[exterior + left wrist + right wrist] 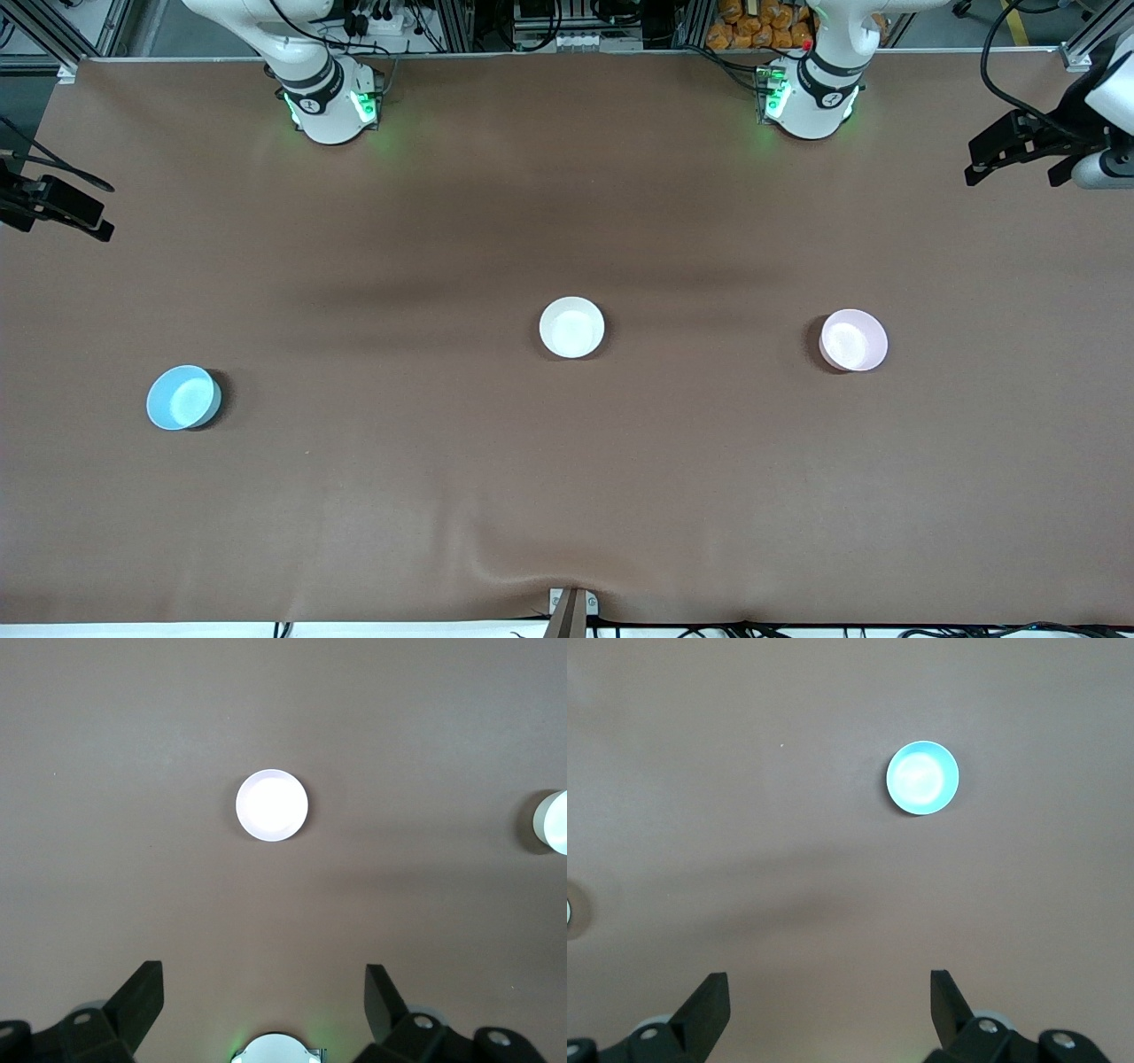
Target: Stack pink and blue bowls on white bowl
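The white bowl point(571, 327) sits upright mid-table. The pale pink bowl point(853, 339) stands toward the left arm's end, and the sky-blue bowl point(182, 397) toward the right arm's end, a little nearer the front camera. All three stand apart and empty. My left gripper point(1017, 168) hangs open and empty high over the left arm's end. In the left wrist view, the gripper point(263, 979) looks down on the pink bowl point(272, 805), with the white bowl point(554, 821) at the edge. My right gripper point(58, 221) point(829, 985) is open and empty high over the right arm's end, with the blue bowl point(922, 778) below it.
A brown cloth point(567, 478) covers the table, with a wrinkle by a small clamp point(571, 607) at the front edge. The right arm's base point(328, 102) and the left arm's base point(811, 97) stand along the back edge.
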You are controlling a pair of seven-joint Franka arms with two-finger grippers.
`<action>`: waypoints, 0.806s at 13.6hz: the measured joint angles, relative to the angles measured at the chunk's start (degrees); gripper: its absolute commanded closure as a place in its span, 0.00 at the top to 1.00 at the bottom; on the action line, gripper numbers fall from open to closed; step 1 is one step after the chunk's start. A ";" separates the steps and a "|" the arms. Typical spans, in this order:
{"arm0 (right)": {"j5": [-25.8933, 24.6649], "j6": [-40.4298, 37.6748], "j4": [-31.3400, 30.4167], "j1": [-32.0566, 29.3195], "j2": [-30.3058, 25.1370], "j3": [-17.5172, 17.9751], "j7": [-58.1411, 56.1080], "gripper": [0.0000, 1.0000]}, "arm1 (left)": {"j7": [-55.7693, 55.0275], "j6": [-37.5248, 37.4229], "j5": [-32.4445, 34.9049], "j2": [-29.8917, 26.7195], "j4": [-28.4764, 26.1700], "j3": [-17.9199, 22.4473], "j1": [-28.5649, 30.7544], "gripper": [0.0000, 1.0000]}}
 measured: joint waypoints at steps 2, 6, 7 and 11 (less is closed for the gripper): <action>0.00 0.00 0.00 0.00 0.00 0.00 0.00 1.00 | 0.00 -0.03 0.00 0.27 0.00 -0.03 -0.01 1.00; 0.00 0.00 0.00 0.00 0.00 -0.01 0.00 1.00 | -0.04 -0.09 0.00 0.48 -1.24 -0.18 -0.02 1.00; 0.00 0.00 0.00 0.00 0.00 -0.01 0.00 1.00 | -0.10 0.96 0.00 0.53 -2.45 -0.18 0.05 1.00; 0.00 0.18 0.00 0.02 0.00 -0.02 -0.01 1.00 | -0.13 15.93 0.01 0.59 -14.36 -0.17 0.51 1.00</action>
